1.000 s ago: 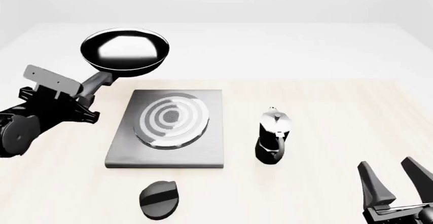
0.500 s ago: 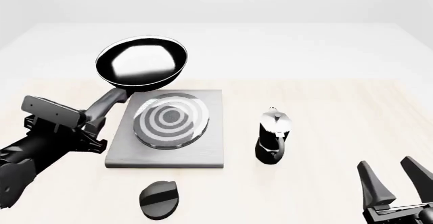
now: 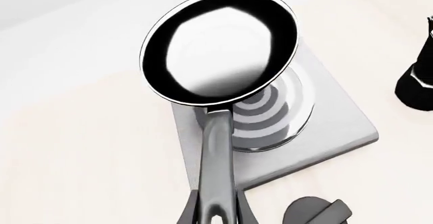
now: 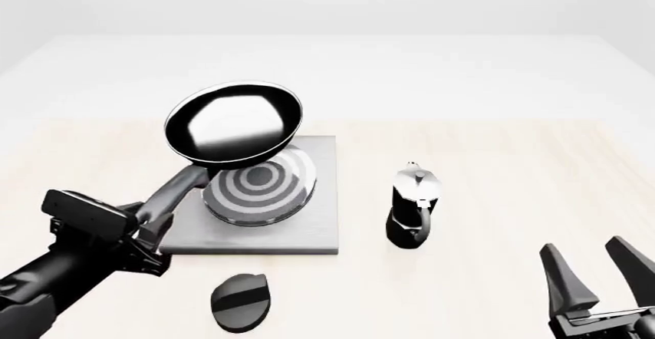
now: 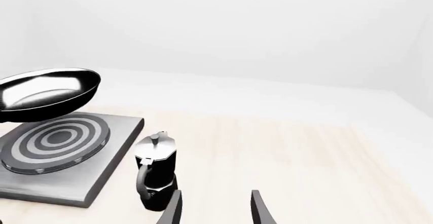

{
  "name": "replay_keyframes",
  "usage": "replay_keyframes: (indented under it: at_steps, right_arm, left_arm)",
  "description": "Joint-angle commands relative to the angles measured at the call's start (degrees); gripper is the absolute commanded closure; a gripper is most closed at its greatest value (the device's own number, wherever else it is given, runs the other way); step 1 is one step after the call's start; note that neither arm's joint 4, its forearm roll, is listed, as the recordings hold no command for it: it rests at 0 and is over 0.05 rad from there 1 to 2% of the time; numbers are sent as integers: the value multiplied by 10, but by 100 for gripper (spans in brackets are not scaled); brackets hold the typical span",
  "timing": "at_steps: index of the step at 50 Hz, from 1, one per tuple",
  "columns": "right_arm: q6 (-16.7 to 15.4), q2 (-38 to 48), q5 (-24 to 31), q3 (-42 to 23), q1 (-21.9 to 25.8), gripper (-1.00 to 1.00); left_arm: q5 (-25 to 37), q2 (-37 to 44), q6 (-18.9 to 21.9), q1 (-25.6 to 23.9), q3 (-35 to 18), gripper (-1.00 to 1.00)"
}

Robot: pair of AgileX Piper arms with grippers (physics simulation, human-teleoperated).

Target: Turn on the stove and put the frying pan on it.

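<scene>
Aloft above the table, the frying pan hangs tilted over the far-left part of the stove, partly covering the ringed burner, as the right wrist view confirms. Its long handle runs back to the left gripper, whose fingers pinch the handle's end. Near right, the right gripper hovers with fingers spread, empty. A moka pot stands just beside the stove; a black knob lies in front.

– What sort of place is this?
– A simulated tabletop; a pale wood table against blank white surroundings; kitchen props only: a stove, frying pan, moka pot.
</scene>
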Motion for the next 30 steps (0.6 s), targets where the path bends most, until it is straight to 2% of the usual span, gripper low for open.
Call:
replay_keyframes:
  at_steps: [1,30]
  right_arm:
    - [0,-1,1,1,1,-100]
    - [2,-7,6,1,1,-100]
  left_arm:
    - [-7,-30,4,-22,13,100]
    - [-51,-13,-2,-39,65,100]
